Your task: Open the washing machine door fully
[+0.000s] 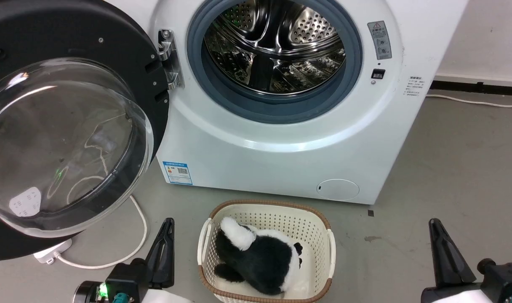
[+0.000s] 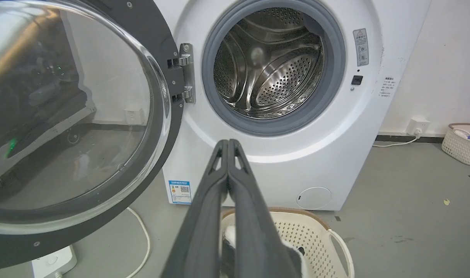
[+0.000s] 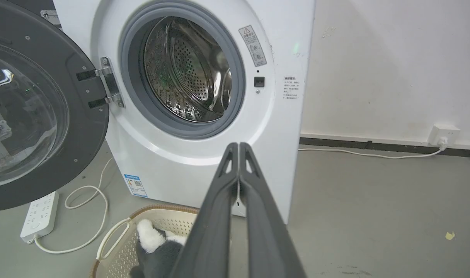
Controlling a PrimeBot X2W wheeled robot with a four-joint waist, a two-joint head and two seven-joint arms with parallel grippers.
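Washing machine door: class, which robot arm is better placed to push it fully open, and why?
Left. The washing machine door stands swung out on the robot's left, with the left gripper near its lower rim; the right gripper sits beyond the basket.

Bright, even light; glare on door glass [image 1: 62,143].

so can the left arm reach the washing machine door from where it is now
Probably yes. The washing machine door hangs open on the robot's left, near the shut left tool; only a floor cable lies between them, and the basket sits aside.
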